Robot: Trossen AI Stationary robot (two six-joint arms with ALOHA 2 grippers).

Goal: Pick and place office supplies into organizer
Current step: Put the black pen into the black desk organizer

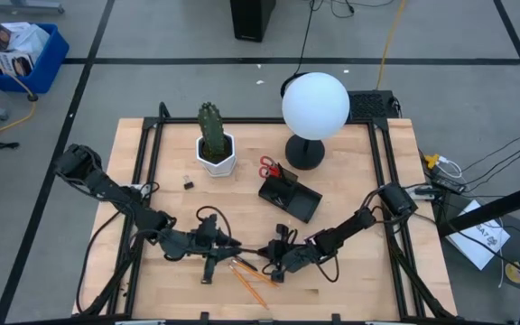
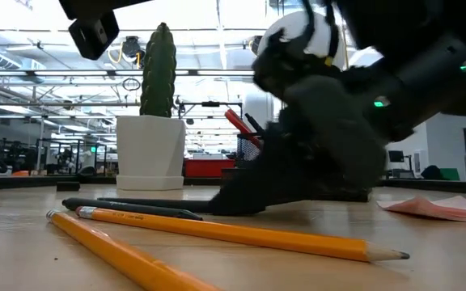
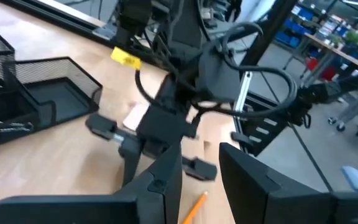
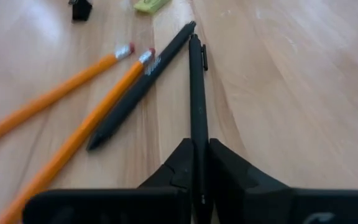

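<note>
My right gripper point(image 4: 197, 163) is low at the table's near middle point(image 1: 276, 260), shut on a black pen point(image 4: 195, 87). A second black pen point(image 4: 135, 93) and two orange pencils point(image 4: 82, 134) lie flat on the wood beside it. A small yellow piece point(image 4: 151, 5) and a black clip point(image 4: 79, 9) lie farther off. My left gripper point(image 3: 201, 171) hovers just left of the right one point(image 1: 231, 246), open with nothing between its fingers. The black organizer point(image 1: 289, 197) stands behind them. Red-handled scissors point(image 1: 268, 167) stick up from it. My right gripper pinches the black pen's near end point(image 4: 196, 148) between its two fingers. The fingers come slanting down from the table's right side and lie along the pen. The pen points straight away from them, and its far end point(image 4: 194, 38) looks to be resting on the wood.
A white hexagonal pot with a cactus point(image 1: 215, 149) stands at the far left of the work area. A lamp with a white globe point(image 1: 315, 106) stands behind the organizer. A pink sticky-note pad point(image 2: 435, 208) lies flat at the right. A black clip point(image 1: 188, 184) lies near the pot.
</note>
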